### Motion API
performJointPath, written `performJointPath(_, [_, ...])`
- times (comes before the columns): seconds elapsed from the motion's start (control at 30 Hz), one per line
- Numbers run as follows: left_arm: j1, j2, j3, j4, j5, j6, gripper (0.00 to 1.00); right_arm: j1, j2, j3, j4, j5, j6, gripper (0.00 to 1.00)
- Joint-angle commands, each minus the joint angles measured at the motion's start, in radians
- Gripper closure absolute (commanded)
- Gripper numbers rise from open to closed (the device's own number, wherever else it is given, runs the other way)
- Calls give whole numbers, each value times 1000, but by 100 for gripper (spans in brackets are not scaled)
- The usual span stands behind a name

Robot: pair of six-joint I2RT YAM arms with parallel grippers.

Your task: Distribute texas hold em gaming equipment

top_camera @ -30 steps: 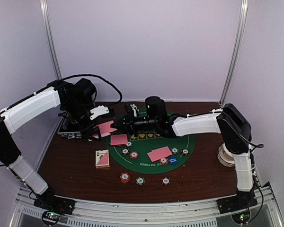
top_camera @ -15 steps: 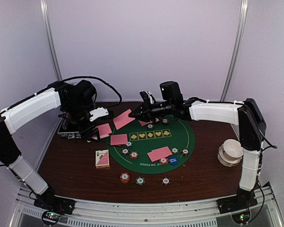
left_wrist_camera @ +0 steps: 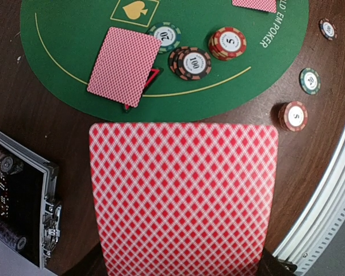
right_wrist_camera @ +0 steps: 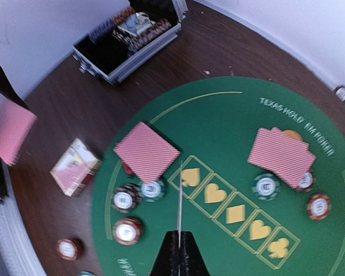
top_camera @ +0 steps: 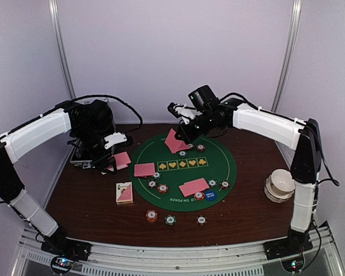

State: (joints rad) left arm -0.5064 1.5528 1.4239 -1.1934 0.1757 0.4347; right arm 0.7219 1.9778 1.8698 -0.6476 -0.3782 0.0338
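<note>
My left gripper [top_camera: 110,163] is part open around a pink-red-backed card [top_camera: 122,160] held just left of the green mat, next to the case. That card fills the lower middle of the left wrist view [left_wrist_camera: 184,195] and hides the fingers. My right gripper [top_camera: 183,127] is shut on another card [top_camera: 173,141], held tilted above the far side of the mat. In the right wrist view this card shows edge-on [right_wrist_camera: 179,195] between the fingertips [right_wrist_camera: 179,244]. Cards lie on the mat at its left [top_camera: 144,169], front [top_camera: 194,187] and far side [right_wrist_camera: 282,152]. Striped chips [top_camera: 163,188] and a blue disc [top_camera: 210,195] sit by them.
The round green mat [top_camera: 218,167] covers the table's middle. The open silver-edged case [top_camera: 83,160] stands at the back left. A card box [top_camera: 124,192] lies left of the mat. Three chips [top_camera: 170,219] sit on wood near the front. A white round object [top_camera: 280,184] stands at the right.
My right gripper has pulled away from the left gripper with a card, moving right and back over the mat's far side. My left gripper has barely moved and still holds a card.
</note>
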Motion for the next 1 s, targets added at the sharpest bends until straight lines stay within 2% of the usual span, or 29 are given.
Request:
performJointPath(0.0, [5,-47,-9,-6,13,-2,100,91,8,-89,86,385,-428,100])
performJointPath(0.2, [5,-65,-20,-10,10,-2,100,156,28,-244,370,611,-731,100])
performJointPath(0.43, [5,-69,-17,-10,15,-4,100,179,129,-317,581,734,-962,100])
performJointPath(0.63, [5,-77,-14,-12,11,-2,100,179,219,-322,643,739,-1047,100])
performJointPath(0.97, [5,-75,-8,-12,7,5,100,199,269,-316,660,716,-1042,100])
